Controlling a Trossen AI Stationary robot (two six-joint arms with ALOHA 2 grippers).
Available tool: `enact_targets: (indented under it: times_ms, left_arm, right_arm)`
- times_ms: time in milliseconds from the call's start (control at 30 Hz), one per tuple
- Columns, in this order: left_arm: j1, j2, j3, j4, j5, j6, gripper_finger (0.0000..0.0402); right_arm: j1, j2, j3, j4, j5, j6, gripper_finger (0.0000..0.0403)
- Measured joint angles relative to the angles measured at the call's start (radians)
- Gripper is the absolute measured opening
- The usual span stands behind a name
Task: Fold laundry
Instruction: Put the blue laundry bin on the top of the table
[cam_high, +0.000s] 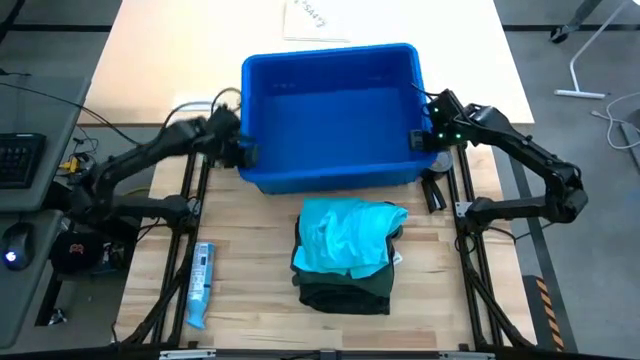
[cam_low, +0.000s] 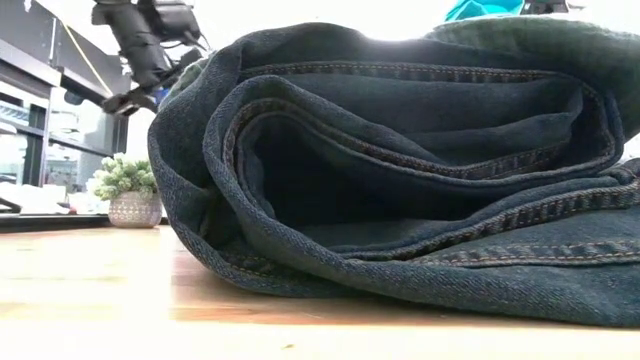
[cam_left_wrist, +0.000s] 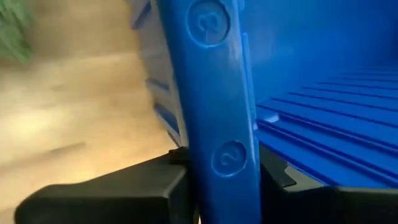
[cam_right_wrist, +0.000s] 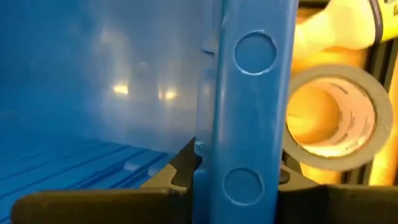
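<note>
Laundry (cam_high: 345, 255) is stacked on the counter (cam_high: 250, 290), well apart from both sets of fingers and nearer the front edge than they are: a turquoise shirt (cam_high: 345, 235) is laid on top of a folded dark green piece (cam_high: 345, 290). In the low view the dark folded cloth (cam_low: 400, 160) fills the frame, layers lying flat, so the fold looks done or nearly done.

The blue bin (cam_high: 330, 115) is held from both ends. The left gripper (cam_high: 243, 152) is clamped on the bin's left wall; in the left wrist view the rim (cam_left_wrist: 214, 93) is seen pinched between the two fingers (cam_left_wrist: 149, 186). The right gripper (cam_high: 420, 138) is clamped on the right wall the same way, rim (cam_right_wrist: 249, 93) between its fingers (cam_right_wrist: 180, 168). The bin interior appears empty.

A grip on opposite walls is probably used so the bin can be lifted or slid level without tipping, likely to clear space or to bring it toward the stack.

A tape roll (cam_right_wrist: 333, 118) is seen just beyond the right fingers, outside the bin wall. A blue and white packet (cam_high: 198, 285) lies on the counter well to the near side of the left fingers, untouched.

Risk judged: uneven pull by one arm could twist the bin or slip a rim out of the fingers.
</note>
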Motion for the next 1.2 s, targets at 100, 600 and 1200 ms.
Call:
enact_targets:
  times_ms: [100, 600, 1200]
  left_arm:
    - [-0.078, -0.077, -0.080, 0.058, -0.042, -0.099, 0.0061]
    - [-0.265, -0.143, -0.126, 0.036, -0.140, -0.177, 0.0061]
    - [-0.766, -0.171, -0.130, -0.031, -0.359, -0.664, 0.0059]
  right_arm:
    - [0.037, 0.000, 0.000, -0.033, 0.017, 0.019, 0.0061]
    - [0.380, -0.031, -0.100, -0.185, 0.071, 0.459, 0.0061]
    - [0.777, -0.073, -0.102, -0.290, 0.108, 0.806, 0.0062]
